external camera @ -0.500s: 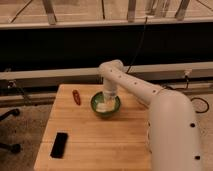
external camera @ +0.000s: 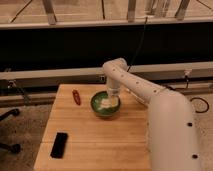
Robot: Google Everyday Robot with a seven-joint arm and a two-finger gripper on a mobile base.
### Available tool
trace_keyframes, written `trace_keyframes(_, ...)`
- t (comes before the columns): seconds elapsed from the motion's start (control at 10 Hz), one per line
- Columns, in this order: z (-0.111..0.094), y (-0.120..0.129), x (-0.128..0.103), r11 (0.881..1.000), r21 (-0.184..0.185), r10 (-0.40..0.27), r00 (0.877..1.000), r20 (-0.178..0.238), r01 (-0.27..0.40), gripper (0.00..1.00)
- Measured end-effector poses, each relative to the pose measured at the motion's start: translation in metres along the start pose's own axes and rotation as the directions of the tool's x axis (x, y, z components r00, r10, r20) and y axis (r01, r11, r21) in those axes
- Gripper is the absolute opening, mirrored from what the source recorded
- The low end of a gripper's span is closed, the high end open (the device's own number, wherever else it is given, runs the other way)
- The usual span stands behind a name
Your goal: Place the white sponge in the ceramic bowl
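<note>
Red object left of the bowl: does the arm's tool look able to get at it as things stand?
Probably yes. The tool hangs over the green bowl, and the red object lies on the wooden table just left of that bowl, with nothing between them.

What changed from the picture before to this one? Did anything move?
Only the gripper moved: it opened wider and shifted a little sideways. The gripper is down at the ceramic bowl, right over the white sponge inside it. The small red thing and the flat black thing lie on the wooden table where they were.
</note>
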Motion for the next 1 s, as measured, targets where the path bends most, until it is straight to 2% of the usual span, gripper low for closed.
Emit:
trace_keyframes(0.1,-0.001,-0.002,0.004,1.0,0.017,0.013,1.0,-0.001,-0.013,0.71)
trace_keyframes(0.3,-0.006,-0.006,0.005,0.999,0.039,0.025,1.0,0.004,-0.025,0.8)
trace_keyframes(0.7,-0.022,-0.014,0.002,0.997,0.075,0.025,0.999,0.029,-0.027,0.8)
trace_keyframes(0.8,-0.023,-0.014,0.0,0.998,0.067,0.019,1.0,0.025,-0.021,0.8)
trace_keyframes(1.0,-0.01,0.0,-0.006,0.999,0.047,0.005,1.0,0.017,-0.006,0.8)
